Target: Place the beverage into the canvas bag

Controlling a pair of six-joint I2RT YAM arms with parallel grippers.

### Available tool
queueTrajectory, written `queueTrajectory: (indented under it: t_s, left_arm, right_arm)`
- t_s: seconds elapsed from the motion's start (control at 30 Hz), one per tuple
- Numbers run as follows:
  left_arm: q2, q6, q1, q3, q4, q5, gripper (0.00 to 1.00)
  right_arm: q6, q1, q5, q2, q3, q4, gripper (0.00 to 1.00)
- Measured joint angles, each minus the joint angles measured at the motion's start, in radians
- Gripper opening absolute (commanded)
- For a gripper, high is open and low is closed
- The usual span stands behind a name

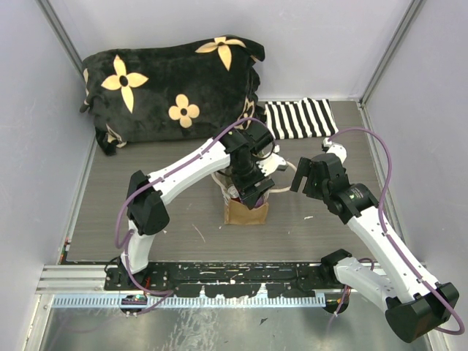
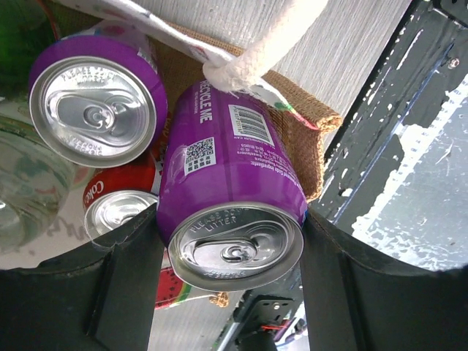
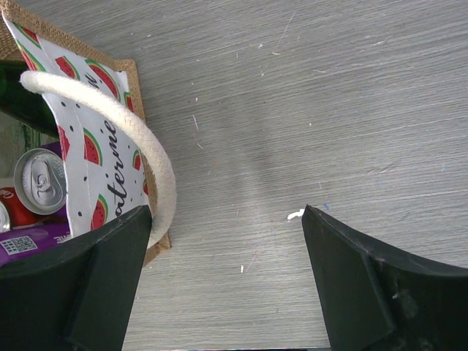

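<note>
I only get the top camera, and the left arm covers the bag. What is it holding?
Observer: The left gripper is shut on a purple can at the mouth of the canvas bag.
Operator: Is there stuff in the bag already?
Observer: Yes, a second purple can stands inside, beside a red can.
Operator: What about the other arm?
Observer: The right gripper is open, with only bare table between its fingers.
</note>
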Motion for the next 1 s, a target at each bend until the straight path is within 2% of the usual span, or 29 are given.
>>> queueTrajectory:
  t_s: [0.3,0.7,1.0]
  left_arm:
    - [-0.016,-0.14,0.0,-0.025,-0.005,-0.024,0.0]
    - [-0.026,-0.441,0.023,-0.037,0.022,-0.047,0.0]
    - [-0.016,-0.577,0.045,-0.029,0.028,-0.046,0.0]
  right_arm:
    - [0.003,0.0,-0.003,0.0,-0.001,0.0,0.9]
    - [0.018,0.0,-0.002,0.0,-0.023,-0.004,0.9]
    - [0.021,0.0,-0.003,0.0,-0.028,-0.003,0.9]
